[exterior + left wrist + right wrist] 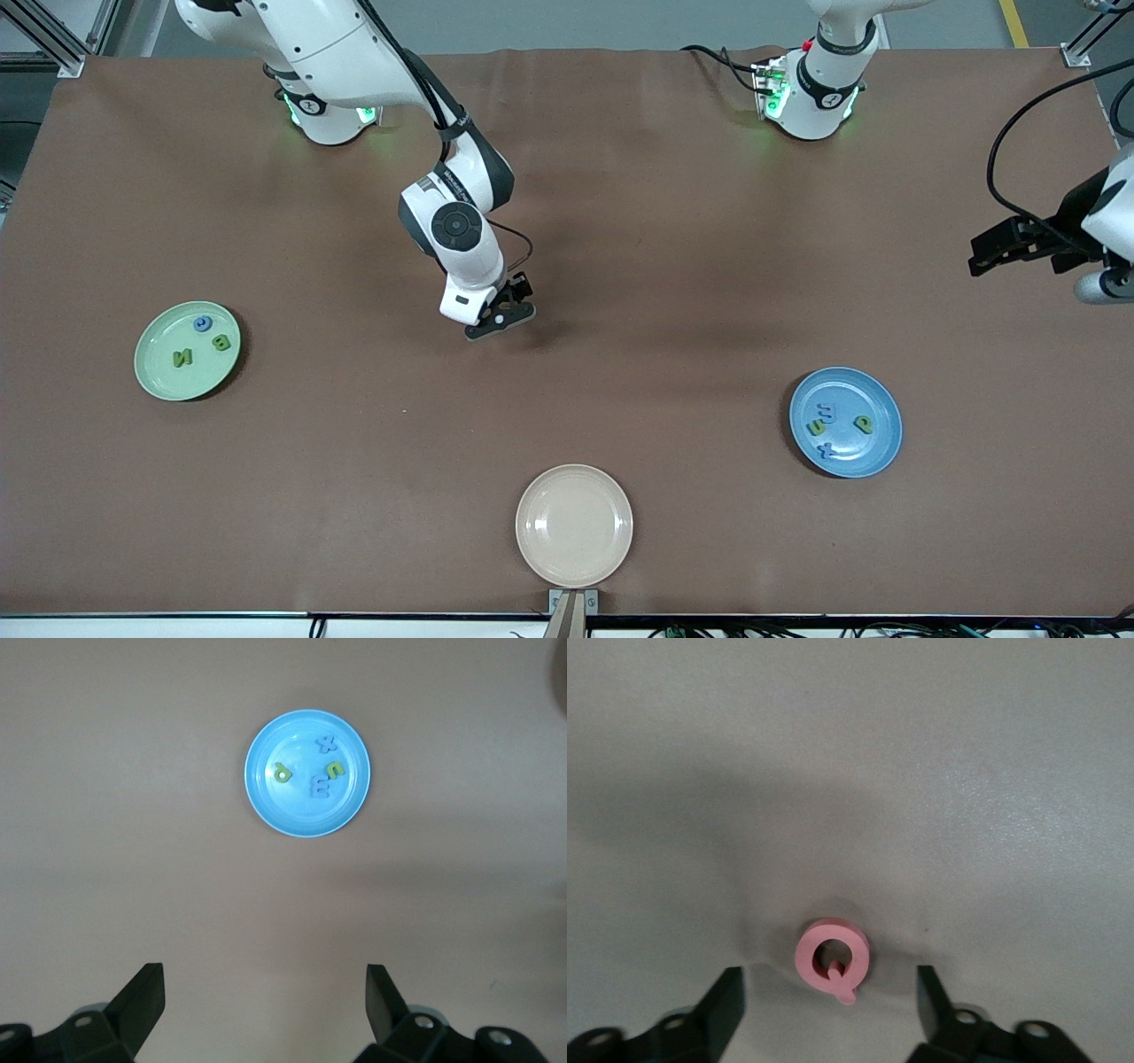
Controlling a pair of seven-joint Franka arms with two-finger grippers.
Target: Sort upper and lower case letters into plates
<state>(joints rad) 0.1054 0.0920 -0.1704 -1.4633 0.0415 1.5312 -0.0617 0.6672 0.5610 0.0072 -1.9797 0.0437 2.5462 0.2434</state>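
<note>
A pinkish-red letter Q (832, 957) lies flat on the brown table between the open fingers of my right gripper (830, 979), untouched. In the front view that gripper (500, 323) hangs low over the table's middle and hides the Q. The mint green plate (164, 377), toward the right arm's end, holds a blue c (203, 324), a green B (221, 342) and a green N (182, 358). The blue plate (873, 452), toward the left arm's end, holds several small letters, green and blue; it also shows in the left wrist view (283, 806). My left gripper (266, 979) is open and empty and waits high (979, 255) at the left arm's end.
An empty cream-beige plate (574, 525) sits at the table's edge nearest the front camera, in the middle. The table has a smooth brown top.
</note>
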